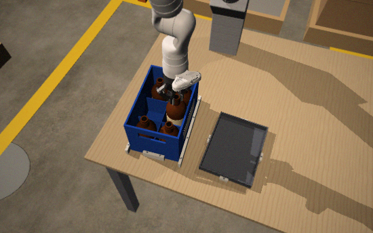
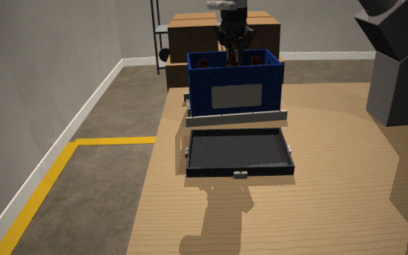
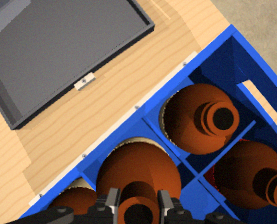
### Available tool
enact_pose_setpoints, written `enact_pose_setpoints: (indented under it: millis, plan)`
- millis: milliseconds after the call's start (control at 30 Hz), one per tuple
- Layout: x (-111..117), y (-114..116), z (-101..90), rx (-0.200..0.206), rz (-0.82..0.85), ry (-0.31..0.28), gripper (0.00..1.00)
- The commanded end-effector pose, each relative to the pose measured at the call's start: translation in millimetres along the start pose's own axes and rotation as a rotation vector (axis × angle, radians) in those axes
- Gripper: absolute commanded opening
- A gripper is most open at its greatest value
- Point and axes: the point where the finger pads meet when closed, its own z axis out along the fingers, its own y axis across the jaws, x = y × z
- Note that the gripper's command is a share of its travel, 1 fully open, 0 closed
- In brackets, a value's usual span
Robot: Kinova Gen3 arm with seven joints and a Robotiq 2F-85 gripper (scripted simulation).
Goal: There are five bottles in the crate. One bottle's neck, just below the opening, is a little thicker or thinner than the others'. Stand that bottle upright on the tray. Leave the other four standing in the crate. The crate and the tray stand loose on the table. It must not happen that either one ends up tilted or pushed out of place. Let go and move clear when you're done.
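Brown glass, or something like it, makes up five bottles, all within a blue crate (image 1: 135,143) (image 2: 200,89) (image 3: 159,97) on a pale wooden table (image 1: 115,149) (image 2: 330,167) (image 3: 94,115). The end effector (image 1: 176,99) (image 2: 234,56) (image 3: 138,202) reaches down into the crate, its fingers narrowed to a small gap and closed on the neck of the middle bottle (image 1: 176,110) (image 2: 232,65) (image 3: 139,167), which is on the crate's tray-facing side. That bottle looks upright and perhaps slightly raised; its base is hidden. The other four bottles (image 1: 144,126) (image 2: 202,64) (image 3: 189,120) are in the crate.

Choosing and gripping a bottle appear done, though whether its neck is the odd one cannot be told. Still left are lifting it past the crate's wall, carrying it over and standing it on the dark, shallow tray (image 1: 230,149) (image 2: 237,152) (image 3: 69,50), which lies beside the crate and holds no bottle.

The top view shows all five bottles and a cream label on the gripped one. The exterior view hides most glass behind the crate's wall, but reveals a grey panel (image 2: 237,96) there. The wrist view looks down on the gripped neck between both fingers, and shows a red patch on a bottle across the crate's divider.
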Motion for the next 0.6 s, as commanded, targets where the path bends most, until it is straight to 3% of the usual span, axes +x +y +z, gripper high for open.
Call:
enact_pose_setpoints:
  millis: [0, 567]
  plan:
    - [0, 1, -0.7, -0.002, 0.000, 0.000, 0.00]
    - [0, 1, -14.6, -0.002, 0.000, 0.000, 0.00]
